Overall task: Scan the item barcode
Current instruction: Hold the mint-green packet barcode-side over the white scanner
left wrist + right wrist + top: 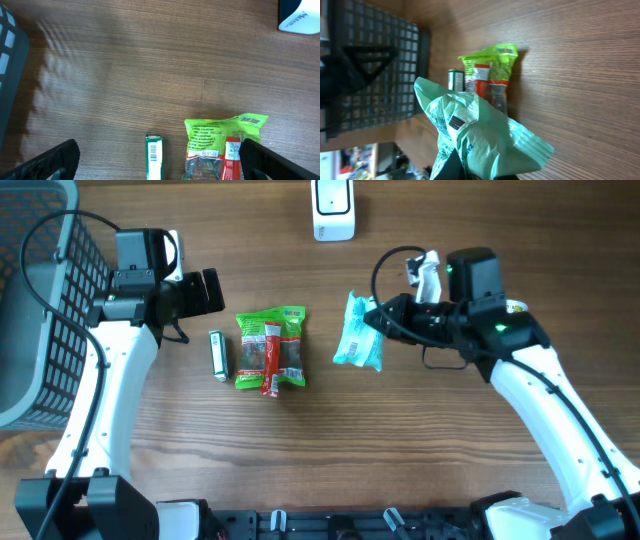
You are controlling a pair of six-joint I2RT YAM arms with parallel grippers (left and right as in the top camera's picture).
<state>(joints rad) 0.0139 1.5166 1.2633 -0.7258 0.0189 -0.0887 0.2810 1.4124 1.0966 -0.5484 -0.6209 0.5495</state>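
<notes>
My right gripper (380, 321) is shut on a pale green plastic packet (358, 332), held above the table right of centre. In the right wrist view the packet (485, 135) fills the lower middle, with a small dark label facing the camera and the gripper (480, 172) pinching its lower edge. The white barcode scanner (333, 208) stands at the table's far edge, and its corner (299, 17) shows in the left wrist view. My left gripper (212, 292) hangs open above the table on the left; nothing is between its fingers (62, 157).
A bright green snack bag (271, 348) with a red stick pack (270, 370) on it lies mid-table. Left of it lies a small green-and-white box (218, 355), its barcode up (154, 160). A dark plastic basket (40, 300) stands at the left edge.
</notes>
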